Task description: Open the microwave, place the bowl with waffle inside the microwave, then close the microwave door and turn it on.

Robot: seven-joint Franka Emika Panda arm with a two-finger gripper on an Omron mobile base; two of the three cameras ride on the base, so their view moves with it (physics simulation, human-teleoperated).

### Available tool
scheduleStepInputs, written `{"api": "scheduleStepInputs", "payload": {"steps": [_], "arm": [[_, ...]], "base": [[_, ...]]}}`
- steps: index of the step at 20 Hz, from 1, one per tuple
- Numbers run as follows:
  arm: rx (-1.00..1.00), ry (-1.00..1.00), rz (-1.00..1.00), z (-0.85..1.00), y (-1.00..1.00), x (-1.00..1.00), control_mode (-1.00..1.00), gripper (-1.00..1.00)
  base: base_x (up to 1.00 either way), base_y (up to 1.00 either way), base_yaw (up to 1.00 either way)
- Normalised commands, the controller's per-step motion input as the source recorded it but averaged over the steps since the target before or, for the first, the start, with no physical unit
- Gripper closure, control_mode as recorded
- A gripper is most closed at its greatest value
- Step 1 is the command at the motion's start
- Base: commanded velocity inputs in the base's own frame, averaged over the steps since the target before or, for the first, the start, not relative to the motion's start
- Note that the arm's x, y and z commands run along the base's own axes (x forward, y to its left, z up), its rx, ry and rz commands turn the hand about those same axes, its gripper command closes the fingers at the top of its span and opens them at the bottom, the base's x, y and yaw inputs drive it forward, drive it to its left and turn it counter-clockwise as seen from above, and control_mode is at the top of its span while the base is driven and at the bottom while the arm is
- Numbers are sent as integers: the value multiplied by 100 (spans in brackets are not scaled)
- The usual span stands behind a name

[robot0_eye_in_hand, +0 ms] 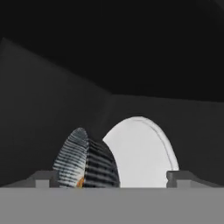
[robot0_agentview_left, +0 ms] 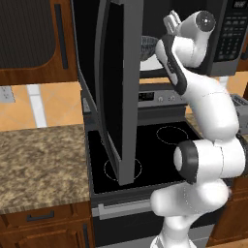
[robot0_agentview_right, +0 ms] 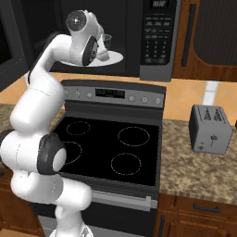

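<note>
The end effector [robot0_eye_in_hand: 112,179] is spread wide and released, inside the microwave [robot0_agentview_right: 159,37], because the bowl [robot0_eye_in_hand: 85,159] now rests on the white turntable [robot0_eye_in_hand: 142,153]; the door [robot0_agentview_left: 116,87] hangs open

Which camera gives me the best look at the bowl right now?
The hand view: the bowl sits close up on the white turntable, between the open hand's fingertips. The left base view shows its rim past the door; the right base view only a sliver behind the arm.
</note>
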Motion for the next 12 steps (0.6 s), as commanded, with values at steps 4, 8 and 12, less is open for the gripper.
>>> {"api": "scheduleStepInputs", "payload": {"steps": [4,8,12], "arm": [[0,-9,24,-23,-46,-100,-100,-100],[0,-11,18,-28,-16,-100,-100,-100],[-10,-7,16,-27,0,-100,-100,100]], "base": [[0,0,0],[0,0,0],[0,0,0]]}}
